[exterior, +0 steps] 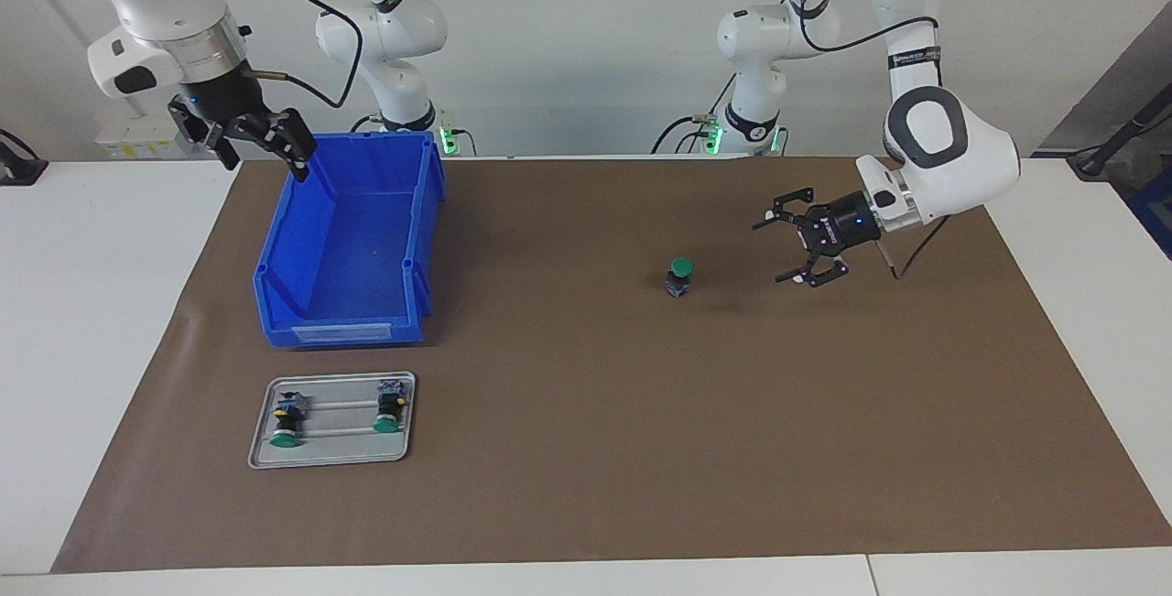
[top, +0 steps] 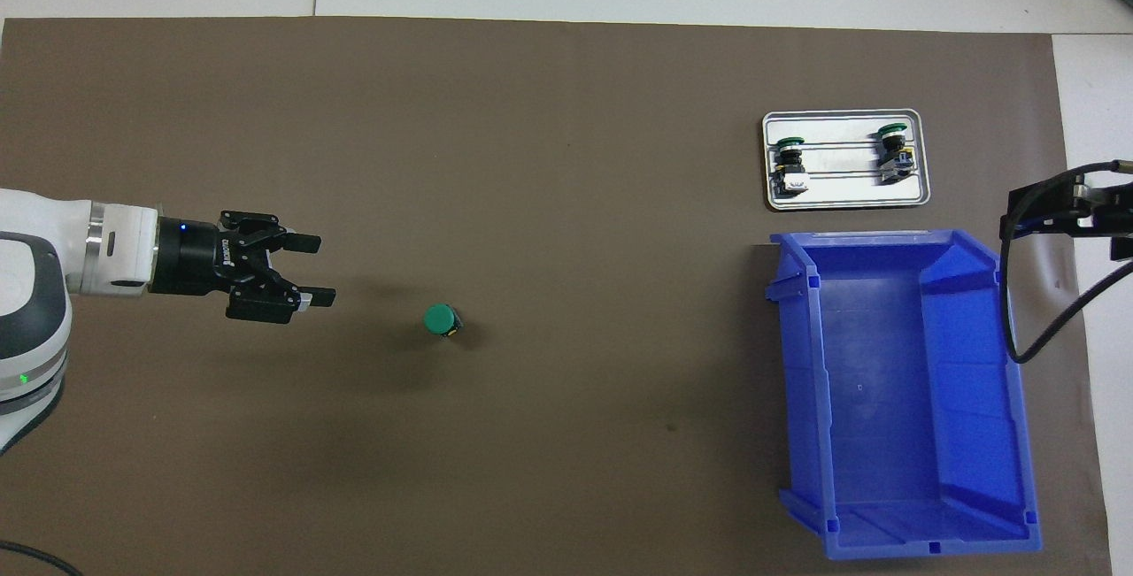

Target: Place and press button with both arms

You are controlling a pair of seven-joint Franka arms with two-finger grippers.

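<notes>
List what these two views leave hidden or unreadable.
- Right gripper: overhead view's edge cuts it off, showing only cable and part of the black gripper.
- Button: overhead, its green cap hides nearly all the body.
- Two buttons on the metal tray: too small to read markings.
- Left gripper is fully visible, open.

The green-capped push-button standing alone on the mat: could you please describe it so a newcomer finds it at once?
Start from the brown mat and look toward the left arm's end, away from the blue plastic bin. There the green-capped push-button stands upright on bare mat. The two similar buttons lie on their sides in the small metal tray.
</notes>
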